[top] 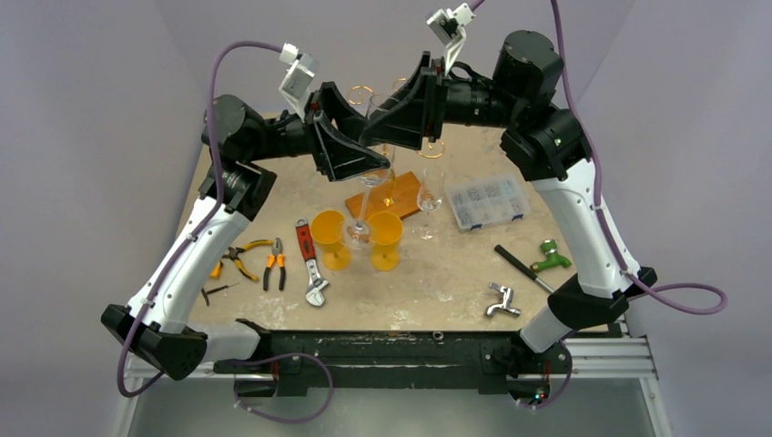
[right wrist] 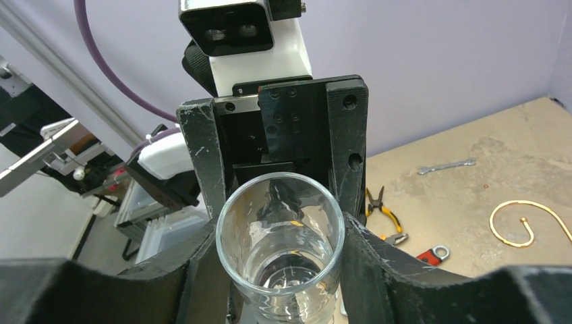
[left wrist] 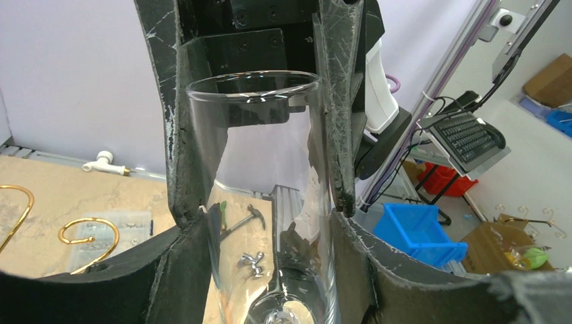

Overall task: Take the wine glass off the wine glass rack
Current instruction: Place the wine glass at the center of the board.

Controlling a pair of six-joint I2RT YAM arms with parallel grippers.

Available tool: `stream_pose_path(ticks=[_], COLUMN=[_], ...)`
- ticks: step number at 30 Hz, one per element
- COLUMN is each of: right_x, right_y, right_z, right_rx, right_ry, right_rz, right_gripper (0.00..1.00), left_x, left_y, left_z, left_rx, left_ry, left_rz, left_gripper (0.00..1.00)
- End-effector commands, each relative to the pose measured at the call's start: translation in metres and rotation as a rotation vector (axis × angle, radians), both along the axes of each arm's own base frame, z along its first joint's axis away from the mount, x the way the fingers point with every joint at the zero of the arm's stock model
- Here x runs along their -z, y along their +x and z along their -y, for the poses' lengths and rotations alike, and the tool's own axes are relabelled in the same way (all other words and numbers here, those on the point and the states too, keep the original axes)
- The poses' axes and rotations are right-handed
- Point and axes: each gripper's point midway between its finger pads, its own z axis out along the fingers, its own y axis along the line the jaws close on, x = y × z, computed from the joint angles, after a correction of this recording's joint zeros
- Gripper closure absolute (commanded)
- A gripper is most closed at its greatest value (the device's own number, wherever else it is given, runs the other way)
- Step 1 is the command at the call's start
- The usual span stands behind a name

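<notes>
I record pale lavender walls [top: 100, 82] enclosing my table [top: 437, 291] at the far side and on both flanks. The table top is mottled beige, worn in patches, with a grey metal rail [top: 619, 360] along its near edge. Beyond the enclosure, the left wrist view shows a light floor [left wrist: 533, 182], a blue bin [left wrist: 418, 233], a keyboard [left wrist: 472, 138] and a cardboard box [left wrist: 550, 77]. Lighting is even.
</notes>
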Motion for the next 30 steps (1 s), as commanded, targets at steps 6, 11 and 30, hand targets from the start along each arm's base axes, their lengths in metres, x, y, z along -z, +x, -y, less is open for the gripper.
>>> stream_pose_path(ticks=[6,11,30], right_x=[0.0,0.0,0.009], right_y=[-0.013,-0.011,-0.01], right_z=[-0.006,-0.002,0.033], right_rx=[-0.039,-0.006,0.19], right_ry=[-0.001,-0.01,-0.046], right_rz=[-0.003,0.005,0.099], right_gripper=[0.83,1.0,1.0], left_x=[-0.027,-0.027,-0.028], left_y=[-0.011,-0.002,0.007], left_z=[-0.005,-0.006,-0.008], left_rx=[-0.019,-0.076,-0.142], left_ry=[-0.052,-0.05,-0.055], left_rz=[0.105,0.085,0.054], left_gripper=[1.0,0.99,0.17])
